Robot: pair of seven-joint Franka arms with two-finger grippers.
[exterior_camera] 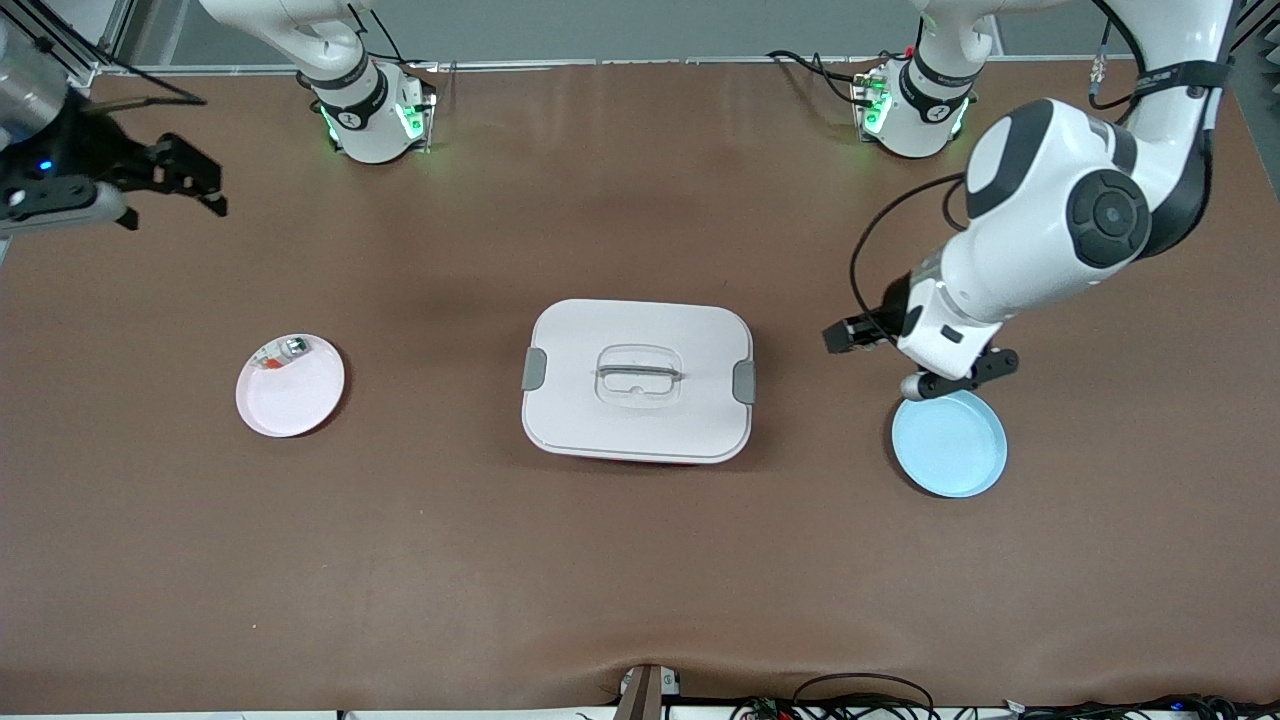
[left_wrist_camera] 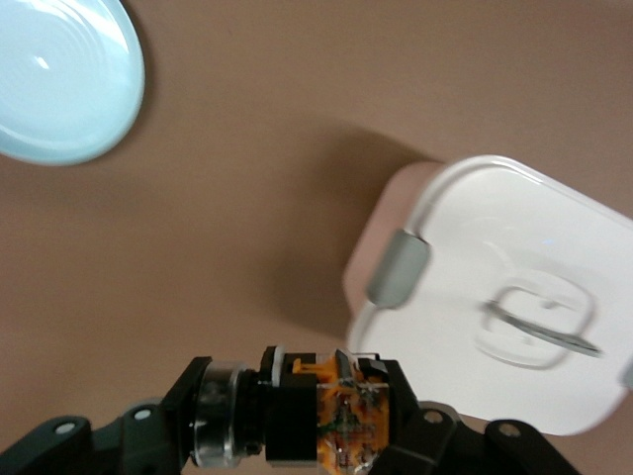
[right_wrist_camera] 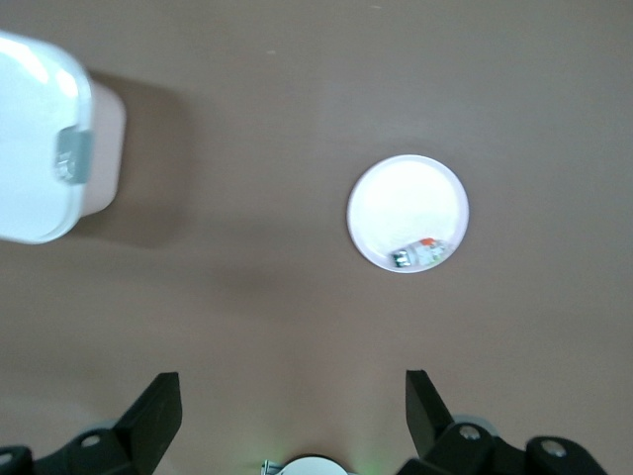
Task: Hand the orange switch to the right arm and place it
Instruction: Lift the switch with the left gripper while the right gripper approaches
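Note:
The orange switch (left_wrist_camera: 346, 416), a small black block with an orange patch and a silver round end, sits crosswise between the fingers of my left gripper (left_wrist_camera: 297, 424), which is shut on it. In the front view the left gripper (exterior_camera: 945, 380) hangs over bare table between the white box and the light blue plate (exterior_camera: 950, 445), on the side toward the robots' bases, and the switch's silver end (exterior_camera: 911, 386) sticks out of it. My right gripper (exterior_camera: 170, 180) is open and moving and holds nothing, up in the air over the right arm's end of the table; its wrist view shows the right gripper (right_wrist_camera: 294, 416) with its fingers wide apart.
A white lidded box (exterior_camera: 638, 380) with grey clasps stands mid-table. A pink plate (exterior_camera: 295, 395) toward the right arm's end holds a small whitish piece with green and red bits (exterior_camera: 280, 352). Cables lie along the table edge nearest the front camera.

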